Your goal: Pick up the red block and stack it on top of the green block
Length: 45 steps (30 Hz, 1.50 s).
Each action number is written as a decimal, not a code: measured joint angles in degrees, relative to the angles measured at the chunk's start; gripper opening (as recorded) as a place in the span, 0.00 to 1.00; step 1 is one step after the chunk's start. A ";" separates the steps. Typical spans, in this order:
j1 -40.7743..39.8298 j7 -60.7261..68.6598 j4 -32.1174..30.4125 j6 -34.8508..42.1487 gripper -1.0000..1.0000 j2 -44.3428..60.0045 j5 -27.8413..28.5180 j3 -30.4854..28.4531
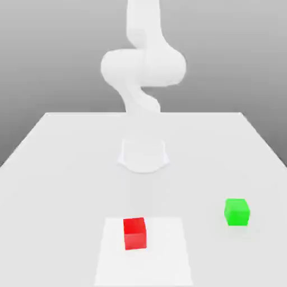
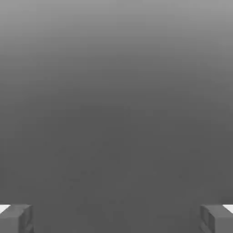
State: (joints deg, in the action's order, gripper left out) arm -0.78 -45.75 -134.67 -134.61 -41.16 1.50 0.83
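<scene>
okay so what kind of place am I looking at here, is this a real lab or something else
Most likely a simulated robot test bench, not a real lab: a plain white table, flat grey backdrop, a featureless white arm, and two uniformly coloured cubes, the red block and green block.

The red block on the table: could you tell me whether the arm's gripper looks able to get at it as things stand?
Probably yes. The red block sits alone on the table, well apart from the green block, with nothing over or beside it. The gripper is open wide and holds nothing.
</scene>
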 joint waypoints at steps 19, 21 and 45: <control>-2.14 10.10 -23.67 -24.50 0.50 40.41 -0.31 -1.11; -2.26 11.16 -23.94 -27.69 0.50 44.37 -1.45 -0.84; 6.70 2.82 -24.74 -22.71 0.00 38.92 -2.67 6.32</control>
State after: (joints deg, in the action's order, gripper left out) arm 5.92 -42.93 -159.40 -157.31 -2.24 -1.16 7.15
